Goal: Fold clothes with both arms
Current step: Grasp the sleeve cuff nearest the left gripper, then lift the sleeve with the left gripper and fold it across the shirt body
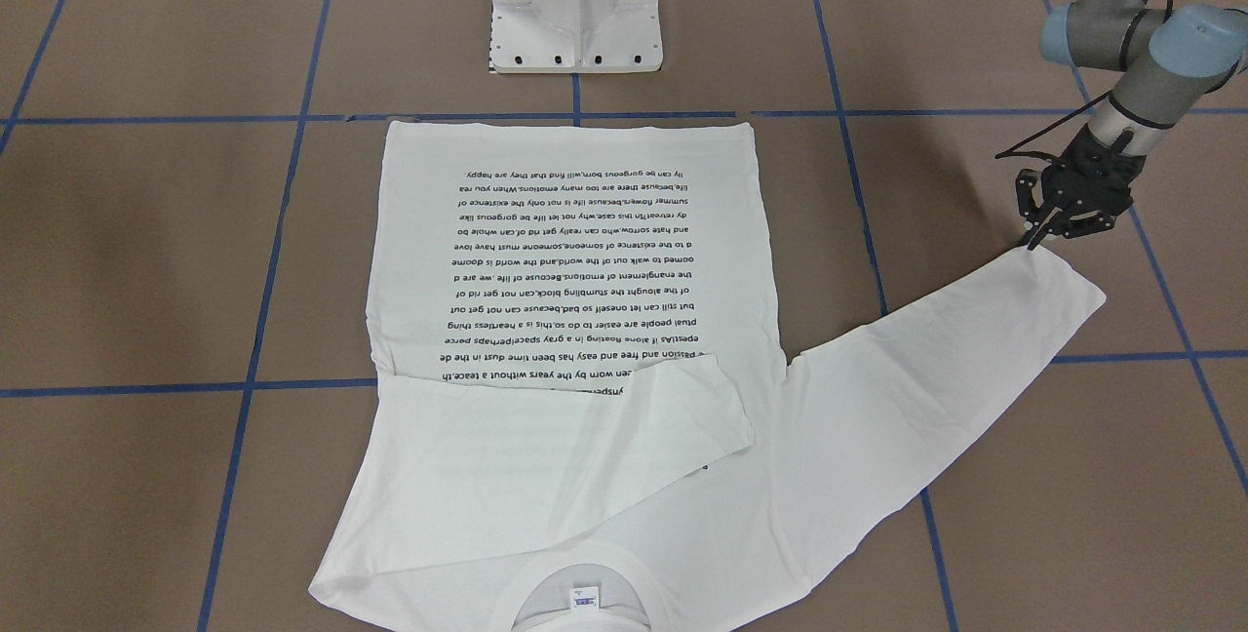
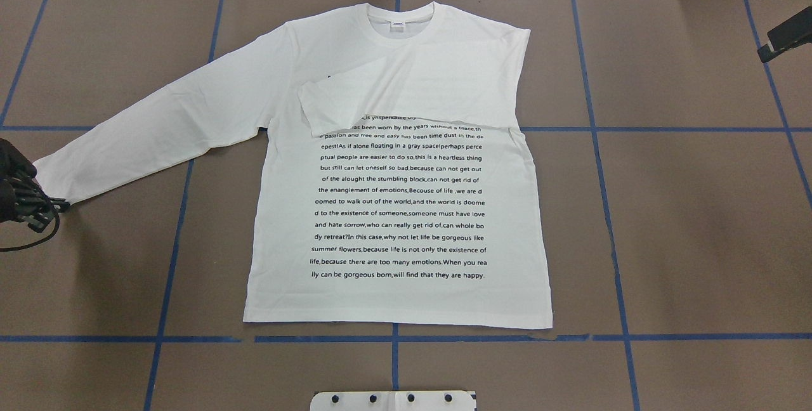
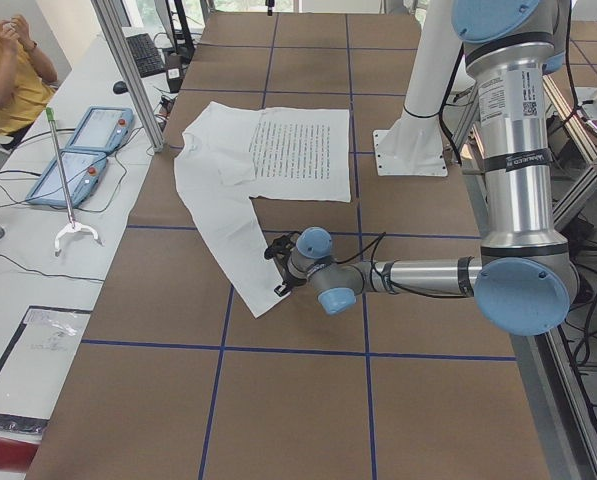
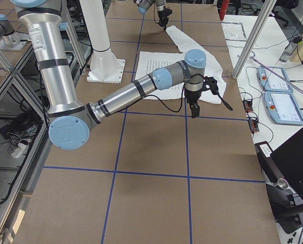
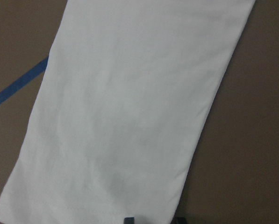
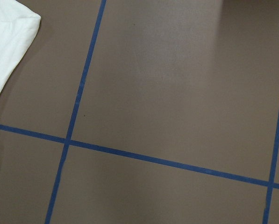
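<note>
The white long-sleeved shirt lies flat with its printed text up and its ribbed neck on the far side from the base. One sleeve is folded across the chest. The other sleeve stretches out flat towards my left arm. My left gripper is low at that sleeve's cuff corner. In the left wrist view its two tips stand a little apart, closing, astride the cuff's edge. My right gripper hangs over bare table beside the shirt. A corner of the cloth shows in its wrist view, but no fingers.
The white pedestal base stands at the hem side. Blue tape lines grid the brown table. A side bench holds teach pendants beside a metal post, and a seated person is behind it.
</note>
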`<state>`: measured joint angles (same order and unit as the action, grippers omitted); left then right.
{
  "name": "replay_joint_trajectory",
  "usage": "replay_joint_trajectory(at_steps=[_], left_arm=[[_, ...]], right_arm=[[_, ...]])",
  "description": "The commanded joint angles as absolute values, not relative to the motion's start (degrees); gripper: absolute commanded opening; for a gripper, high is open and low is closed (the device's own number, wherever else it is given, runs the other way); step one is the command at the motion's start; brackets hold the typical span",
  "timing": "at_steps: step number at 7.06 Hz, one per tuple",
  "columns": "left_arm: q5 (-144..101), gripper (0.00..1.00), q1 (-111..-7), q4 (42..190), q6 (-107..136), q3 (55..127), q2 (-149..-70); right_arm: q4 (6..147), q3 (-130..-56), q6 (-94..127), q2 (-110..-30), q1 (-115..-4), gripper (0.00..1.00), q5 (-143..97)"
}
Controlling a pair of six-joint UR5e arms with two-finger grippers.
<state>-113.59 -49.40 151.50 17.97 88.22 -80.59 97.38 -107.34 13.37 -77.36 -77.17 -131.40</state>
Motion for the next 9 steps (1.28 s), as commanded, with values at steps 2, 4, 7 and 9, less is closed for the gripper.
replay_joint_trajectory(at_steps=[2,4,7,9], left_arm=[[-114.61,0.0,-51.14,150.65,17.93,93.93,-80.94],[-119.86,0.0,-60.25,137.72,17.93,98.85,-89.94],[-119.88,0.0,-60.47,104.69,19.59,102.84,-115.57],[-119.71,0.0,-58.2,99.76,29.73,101.08,-128.53]], right_arm=[[97.38,-107.4,13.71,-77.34,-77.17,1.0,-131.4],[97.47,-107.31,13.89,-77.43,-77.17,1.0,-131.48],[97.47,-107.75,14.06,-78.13,-77.34,1.0,-132.54],[97.47,-107.75,14.06,-78.66,-77.78,1.0,-132.63]])
